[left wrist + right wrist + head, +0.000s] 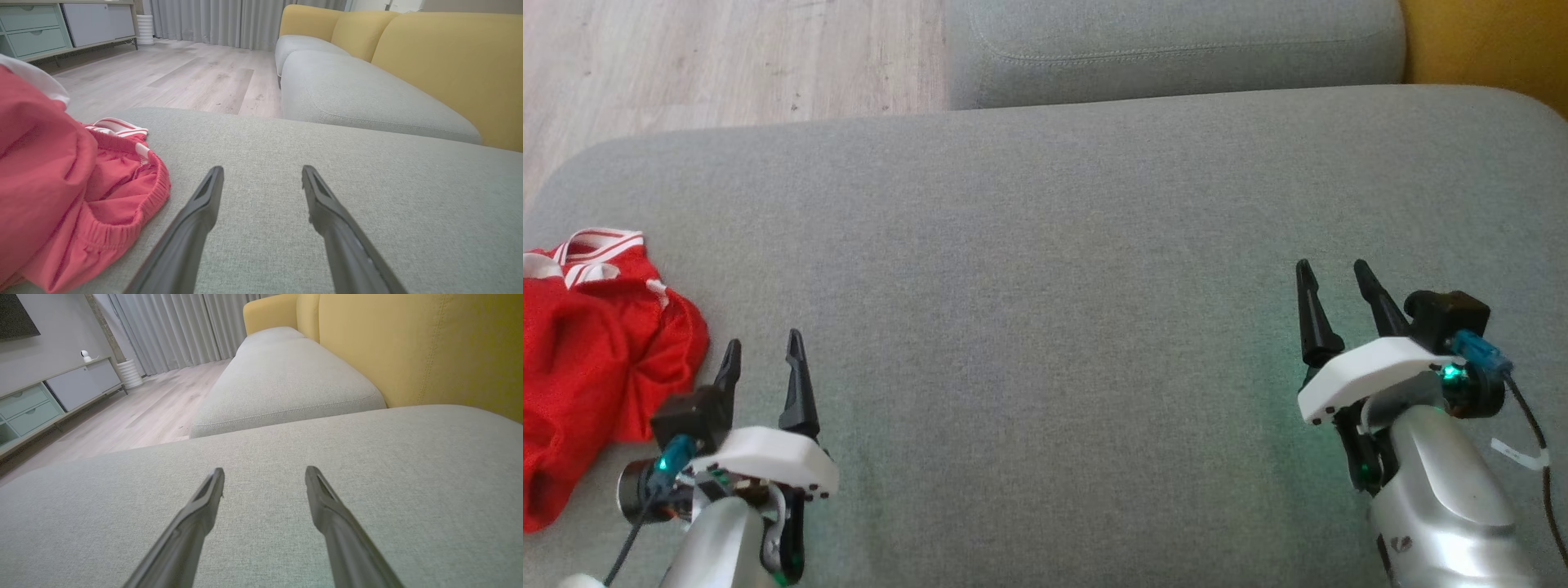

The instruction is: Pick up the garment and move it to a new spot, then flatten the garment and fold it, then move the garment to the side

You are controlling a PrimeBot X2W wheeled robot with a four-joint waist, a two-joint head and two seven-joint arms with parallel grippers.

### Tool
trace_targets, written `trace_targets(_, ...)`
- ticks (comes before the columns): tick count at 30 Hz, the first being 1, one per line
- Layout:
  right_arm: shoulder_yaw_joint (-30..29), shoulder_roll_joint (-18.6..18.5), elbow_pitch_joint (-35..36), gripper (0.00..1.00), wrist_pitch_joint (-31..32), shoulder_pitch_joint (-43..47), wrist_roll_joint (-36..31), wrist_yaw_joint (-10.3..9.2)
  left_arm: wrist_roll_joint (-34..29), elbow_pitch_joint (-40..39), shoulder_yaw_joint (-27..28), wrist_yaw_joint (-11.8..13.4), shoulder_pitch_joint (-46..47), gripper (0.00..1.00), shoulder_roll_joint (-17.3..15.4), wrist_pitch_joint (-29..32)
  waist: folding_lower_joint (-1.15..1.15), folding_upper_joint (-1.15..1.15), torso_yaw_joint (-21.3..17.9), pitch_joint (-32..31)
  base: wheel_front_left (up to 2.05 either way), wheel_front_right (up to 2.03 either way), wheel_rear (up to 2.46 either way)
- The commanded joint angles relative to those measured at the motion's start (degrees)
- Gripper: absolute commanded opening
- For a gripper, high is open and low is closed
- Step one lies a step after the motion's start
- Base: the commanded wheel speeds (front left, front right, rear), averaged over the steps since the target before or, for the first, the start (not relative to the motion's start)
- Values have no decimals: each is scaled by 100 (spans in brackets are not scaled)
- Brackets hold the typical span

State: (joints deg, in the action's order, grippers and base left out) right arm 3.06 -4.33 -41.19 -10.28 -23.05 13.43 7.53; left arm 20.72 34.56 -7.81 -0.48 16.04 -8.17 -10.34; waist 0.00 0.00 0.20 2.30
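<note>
**Red garment (596, 359) at left edge of seat cushion (1045, 204); nothing held**

I see the garment crumpled toward the near left corner of the grey seat cushion, white striped trim showing; my left gripper (764, 339) hangs just beside it, jaws spread wide, gripping nothing; my right gripper (1332, 264) sits toward the right edge, well apart, equally wide and empty.

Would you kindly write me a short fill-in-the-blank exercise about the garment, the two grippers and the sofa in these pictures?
1. The crumpled garment is ____ with white trim.
2. It lies on the grey cushion, to the ____ of the left gripper.
3. The jaws of the right gripper stand ____, with nothing between them.
4. The sofa's backrest is ____ in colour.

Missing words: red; left; open; yellow.
</note>
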Motion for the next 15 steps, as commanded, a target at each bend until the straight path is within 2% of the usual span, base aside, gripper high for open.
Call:
trace_targets(1, 69, 32, 173, 100, -119, -248, -210, -4, -165, -154, 177, 48, 166, 100, -76, -110, 0, 0, -3, -15, 0, 0, 0)
trace_targets(7, -171, 103, 279, 100, -220, -87, -575, -4, -536, -201, 306, 86, -1, 100, -7, -212, 0, 0, -11, -49, 0, 0, 0)
trace_targets(15, -170, 138, 168, 100, -355, -13, -1181, -4, -1100, -181, 466, 119, -175, 100, 105, -348, 0, 0, -29, -26, 0, 0, 0)
